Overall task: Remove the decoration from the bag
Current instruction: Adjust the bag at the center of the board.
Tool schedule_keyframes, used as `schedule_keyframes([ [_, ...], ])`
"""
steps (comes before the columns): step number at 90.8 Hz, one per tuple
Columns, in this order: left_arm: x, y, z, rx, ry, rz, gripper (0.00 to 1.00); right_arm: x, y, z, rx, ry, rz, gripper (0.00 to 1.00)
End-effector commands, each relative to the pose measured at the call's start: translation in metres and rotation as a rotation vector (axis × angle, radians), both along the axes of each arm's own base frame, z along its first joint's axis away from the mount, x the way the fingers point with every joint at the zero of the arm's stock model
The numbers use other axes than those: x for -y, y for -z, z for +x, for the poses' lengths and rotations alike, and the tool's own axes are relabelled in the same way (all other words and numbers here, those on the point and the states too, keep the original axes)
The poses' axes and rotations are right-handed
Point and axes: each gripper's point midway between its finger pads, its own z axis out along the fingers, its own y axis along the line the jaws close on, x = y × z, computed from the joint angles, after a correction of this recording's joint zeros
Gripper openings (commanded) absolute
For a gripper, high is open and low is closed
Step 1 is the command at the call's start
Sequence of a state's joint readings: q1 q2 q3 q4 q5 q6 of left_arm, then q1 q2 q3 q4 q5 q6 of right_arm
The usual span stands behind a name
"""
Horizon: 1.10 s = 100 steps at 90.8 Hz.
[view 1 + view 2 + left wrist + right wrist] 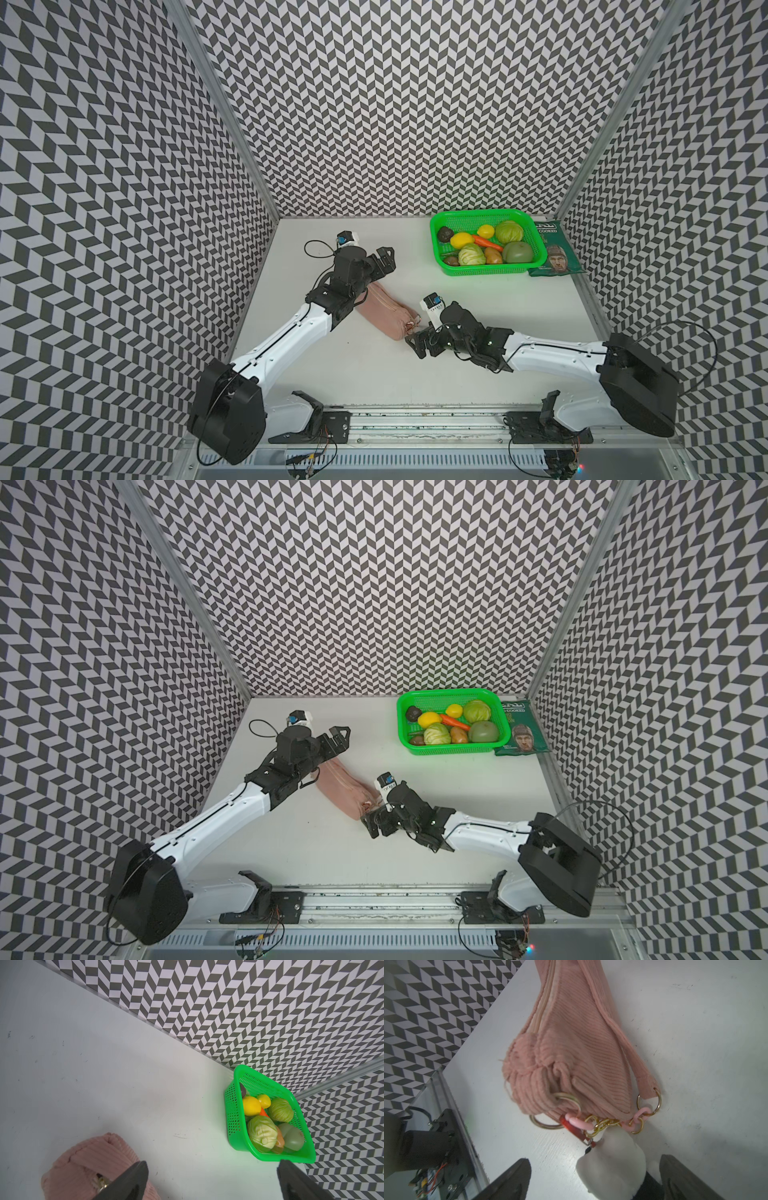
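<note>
Currently the task is at an early stage: the decoration (610, 1165) still hangs on the bag (571, 1043), and nothing is gripped.

Nearest the robot base, the right gripper (593, 1167) stands released, jaws spread wide, at the near end of the bag. In the right wrist view the decoration lies on the table (695, 1043) between the two dark fingers, closer to one of them; whether it touches that finger cannot be told. The decoration is a rounded body of soft white plush with a black part at its edge. A small reddish clasp (577, 1132) joins it to a short chain (606, 1124) of glossy pink plastic links and thin gold metal links, strung between round gold rings at the bag's end. Remaining work, by judgement: steady the bag, grip the plush or the clasp, release the clasp, draw it clear.

The bag is ribbed dusty-pink corduroy, soft, slumped and oblong, with a zipper along its upper seam. It lies diagonally at mid-table.

Over its far end, the left gripper (384, 259) has its jaws parted wide and holds nothing.

Farther back, by the rear wall, a perforated green plastic basket (488, 272) holds glossy toy vegetables, well apart from the bag. A dark green foil snack packet (557, 257) lies just beside it.
</note>
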<state>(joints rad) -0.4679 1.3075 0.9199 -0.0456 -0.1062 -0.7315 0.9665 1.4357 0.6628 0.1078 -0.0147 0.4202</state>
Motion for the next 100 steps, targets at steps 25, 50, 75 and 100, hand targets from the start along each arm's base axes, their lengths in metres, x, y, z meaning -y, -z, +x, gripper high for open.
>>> schedule_keyframes([
  [25, 0.017, 0.039, 0.027, -0.07, 0.072, 0.055, 1.0, -0.01, -0.02, 0.043, 0.127, 0.124, 0.025, 1.0],
  [50, 0.002, 0.06, 0.012, -0.118, 0.039, 0.067, 1.0, 0.004, -0.028, 0.07, 0.145, 0.171, 0.035, 1.0],
  [75, -0.007, 0.063, 0.006, -0.123, 0.011, 0.065, 1.0, -0.006, -0.034, 0.074, 0.131, 0.117, 0.057, 1.0],
  [100, -0.004, -0.007, 0.013, 0.019, 0.033, 0.023, 1.0, 0.006, -0.056, 0.05, 0.132, 0.062, 0.125, 1.0],
])
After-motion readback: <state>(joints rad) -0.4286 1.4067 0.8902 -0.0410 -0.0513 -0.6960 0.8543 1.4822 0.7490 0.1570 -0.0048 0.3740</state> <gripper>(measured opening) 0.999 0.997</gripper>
